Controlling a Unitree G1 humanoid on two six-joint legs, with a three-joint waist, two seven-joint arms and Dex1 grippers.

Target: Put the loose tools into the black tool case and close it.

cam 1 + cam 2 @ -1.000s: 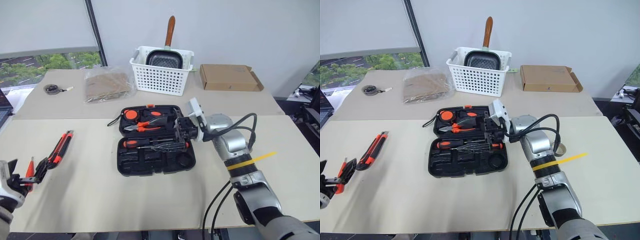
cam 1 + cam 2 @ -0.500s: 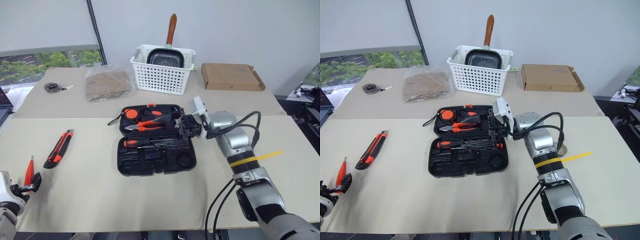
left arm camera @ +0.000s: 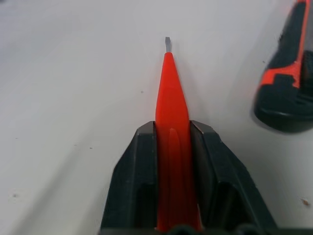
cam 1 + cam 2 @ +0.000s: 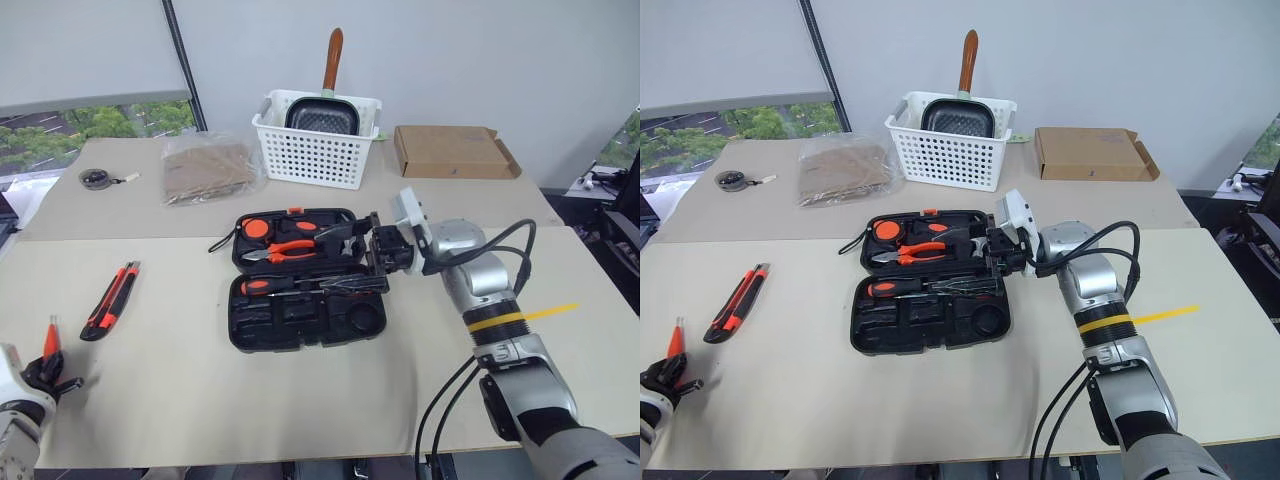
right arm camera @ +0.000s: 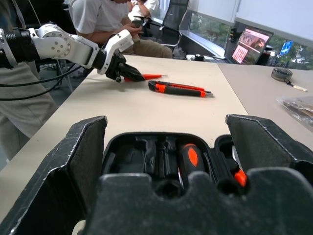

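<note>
At the table's near left corner, my left gripper [image 4: 47, 372] is shut on the small all-red screwdriver [image 3: 168, 83], whose tip points away over the tabletop. The red-and-black utility knife [image 4: 110, 299] lies on the table just beyond it. The black tool case [image 4: 291, 322] lies open at the table's middle, with an orange-and-black screwdriver [image 4: 266, 285] and orange-handled pliers [image 4: 291, 249] in its slots. My right gripper [image 4: 376, 256] stands open at the case's right edge, pointing across it, with nothing between its fingers [image 5: 80, 147].
At the back stand a white slotted basket [image 4: 318, 150] with a pan, a cardboard box [image 4: 450, 152], a plastic bag [image 4: 205, 168] and a small round object [image 4: 94, 178]. Seated people [image 5: 107, 14] show beyond the table's left side in the right wrist view.
My left gripper has sunk toward the table's near left corner and closed on the red screwdriver. The right gripper has stayed open at the case. The camera has shifted slightly.
</note>
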